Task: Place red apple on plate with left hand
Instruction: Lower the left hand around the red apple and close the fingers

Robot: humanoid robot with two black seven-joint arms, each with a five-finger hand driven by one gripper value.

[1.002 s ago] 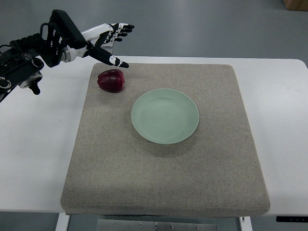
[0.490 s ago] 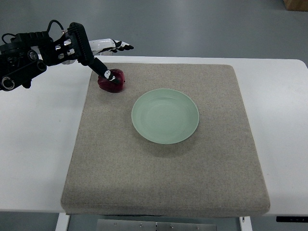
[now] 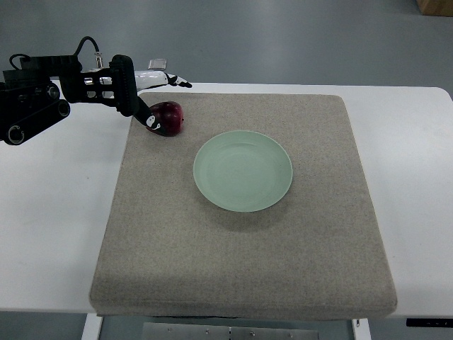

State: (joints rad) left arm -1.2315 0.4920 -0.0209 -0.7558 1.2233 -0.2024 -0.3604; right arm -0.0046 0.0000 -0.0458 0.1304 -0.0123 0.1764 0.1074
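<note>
**Hand settling at the apple, plate waiting empty**

Fingers and thumb of the left hand [image 3: 152,95] straddle the far-left side of the red apple [image 3: 165,118]: the white, black-tipped fingers [image 3: 170,78] stretch out flat beyond the fruit, while a dark thumb lies across its near-left face and appears to touch the skin. The hand is spread, not closed; from this steep angle I cannot tell whether the fingers bear on the apple at all. My judgement is that this is the setup for a grasp, thumb on one side and fingers ready to curl round the other, with no lift begun.

The black forearm, hung with cables and joints, comes in low from the left edge over the white counter [image 3: 49,212]. No right arm shows.

The apple sits on the far-left corner of a grey-beige mat [image 3: 241,262], just left and far of the plate [image 3: 243,171] and apart from it. It is dark red, glossy, rounded, and probably apt to roll or slip under a loose grip. The mat looks like coarse woven or felted cloth, thick with soft rounded corners, likely there to stop things sliding. The plate is pale green, round, smooth and shallow, lying bare near the mat's middle, a short carry rightward and nearer.
</note>
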